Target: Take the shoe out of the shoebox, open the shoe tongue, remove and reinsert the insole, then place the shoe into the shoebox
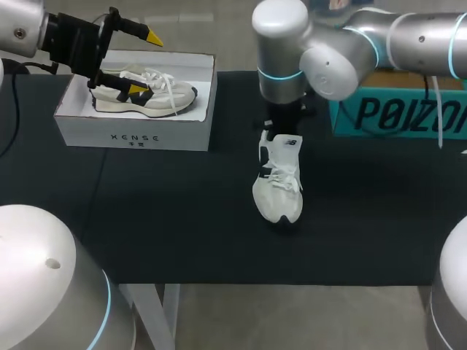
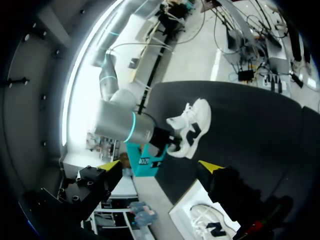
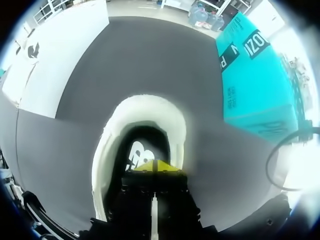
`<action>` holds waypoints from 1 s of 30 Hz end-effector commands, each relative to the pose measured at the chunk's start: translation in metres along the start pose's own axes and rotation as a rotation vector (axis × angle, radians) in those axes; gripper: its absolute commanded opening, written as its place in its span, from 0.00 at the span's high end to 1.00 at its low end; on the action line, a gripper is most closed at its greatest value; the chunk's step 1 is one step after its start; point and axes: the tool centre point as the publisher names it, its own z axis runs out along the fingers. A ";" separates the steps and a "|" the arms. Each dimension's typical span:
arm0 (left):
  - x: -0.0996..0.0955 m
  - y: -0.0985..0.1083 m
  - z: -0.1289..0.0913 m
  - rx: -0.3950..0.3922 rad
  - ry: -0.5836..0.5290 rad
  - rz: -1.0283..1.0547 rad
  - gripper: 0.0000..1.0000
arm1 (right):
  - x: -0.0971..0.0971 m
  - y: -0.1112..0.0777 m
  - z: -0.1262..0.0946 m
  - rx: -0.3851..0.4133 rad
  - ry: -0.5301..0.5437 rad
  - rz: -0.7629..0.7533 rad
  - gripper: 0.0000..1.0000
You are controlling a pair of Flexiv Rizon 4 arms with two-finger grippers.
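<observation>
Centre frame, the right gripper, tips pressed together, sits in the shoe's heel, perhaps pinching the insole: lift slowly, straight up. Upper left, the left gripper gapes wide.

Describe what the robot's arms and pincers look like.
The left arm and right arm are rounded silver-grey links with cyan light rings at joints. The left pincer and right pincer have blocky black bodies and pointed yellow tips.
</observation>
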 end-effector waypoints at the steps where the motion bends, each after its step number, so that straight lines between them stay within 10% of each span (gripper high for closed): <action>1: 0.000 -0.001 0.000 -0.001 0.003 0.000 0.00 | 0.008 0.007 0.018 0.025 0.004 -0.010 1.00; 10: 0.000 -0.001 0.000 -0.001 0.003 0.000 0.00 | 0.017 0.001 0.035 0.069 0.029 -0.025 1.00; 21: 0.000 -0.001 0.000 -0.001 0.003 0.000 0.00 | 0.001 -0.004 -0.020 -0.006 0.025 -0.060 1.00; 30: 0.000 -0.001 0.000 -0.001 0.003 0.000 0.00 | -0.003 -0.005 -0.010 0.021 0.013 -0.074 1.00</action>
